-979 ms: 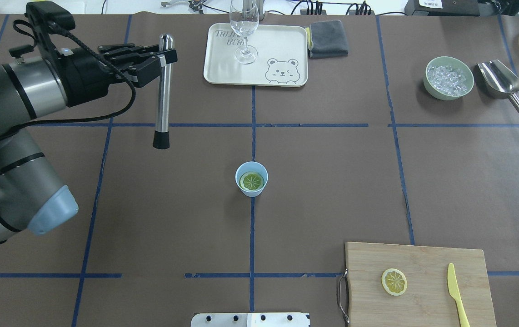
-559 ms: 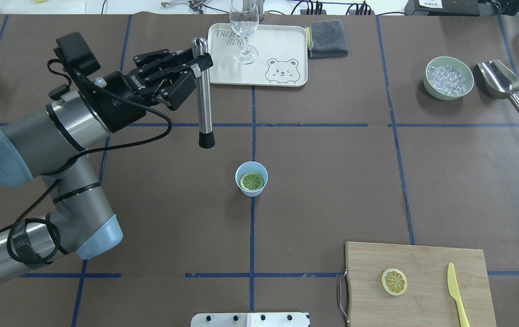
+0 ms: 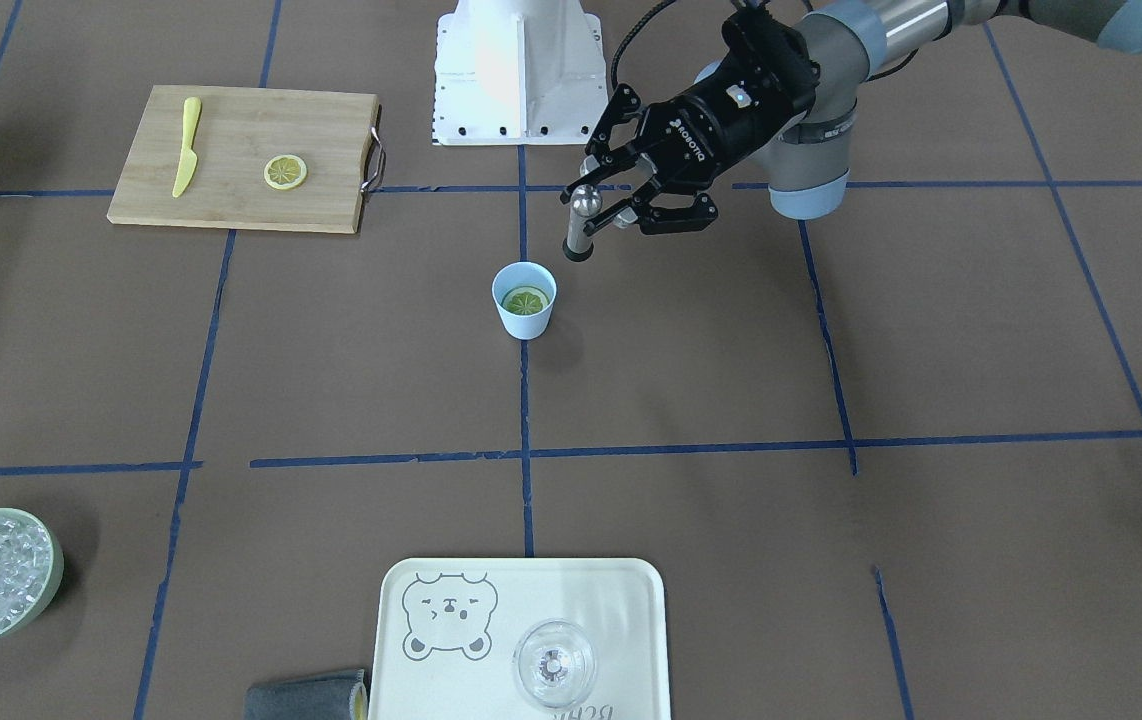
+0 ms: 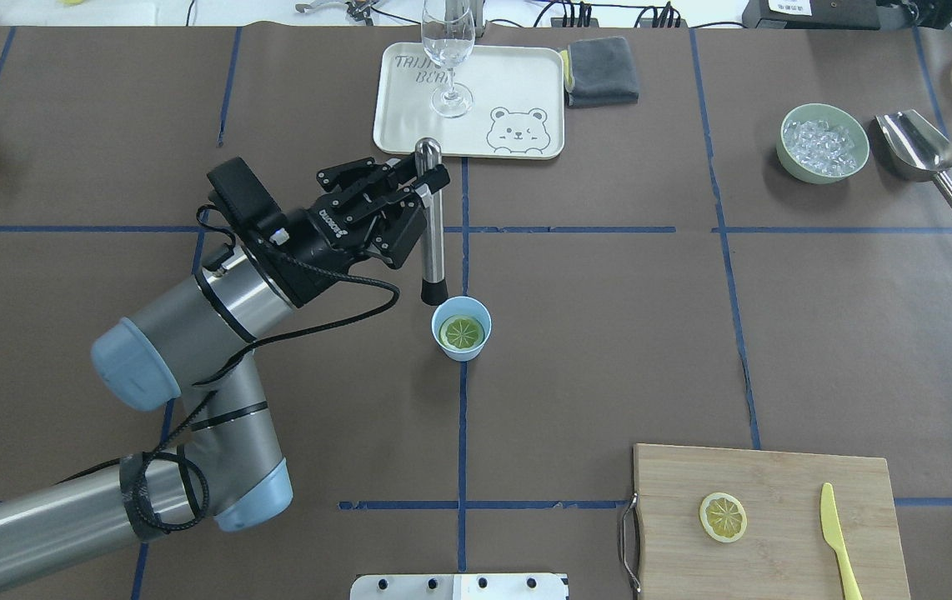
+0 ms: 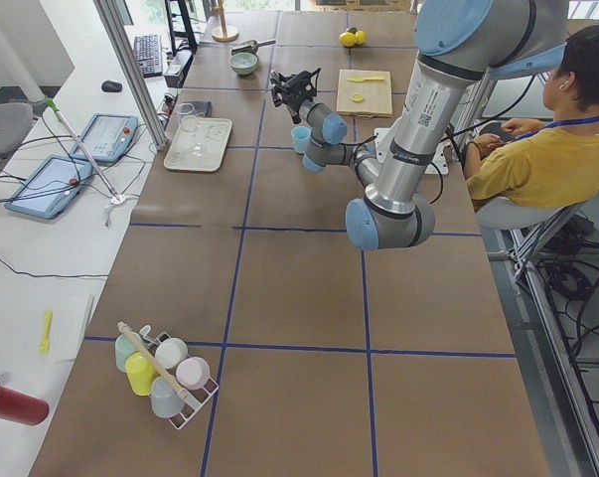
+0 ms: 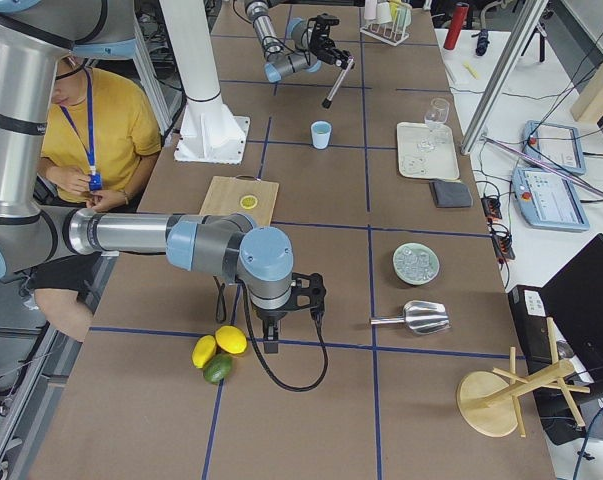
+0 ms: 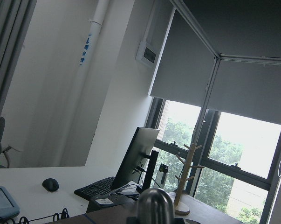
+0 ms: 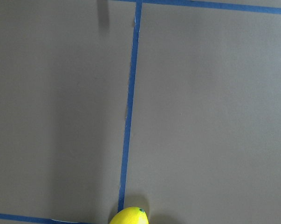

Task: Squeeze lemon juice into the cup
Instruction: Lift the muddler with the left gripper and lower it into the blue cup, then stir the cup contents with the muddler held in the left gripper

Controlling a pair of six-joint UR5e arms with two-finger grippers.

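While lemon (image 4: 462, 332) lies in cup (image 4: 461, 353), left gripper (image 4: 424, 185) clamps rod (image 4: 434, 246), tip near rim; right gripper (image 6: 271, 342) empty, whether open or closed unclear.

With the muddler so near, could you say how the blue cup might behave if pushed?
The cup looks light and unheld, so it would probably slide. Narrower at its base, it may tip if the muddler presses off-centre.
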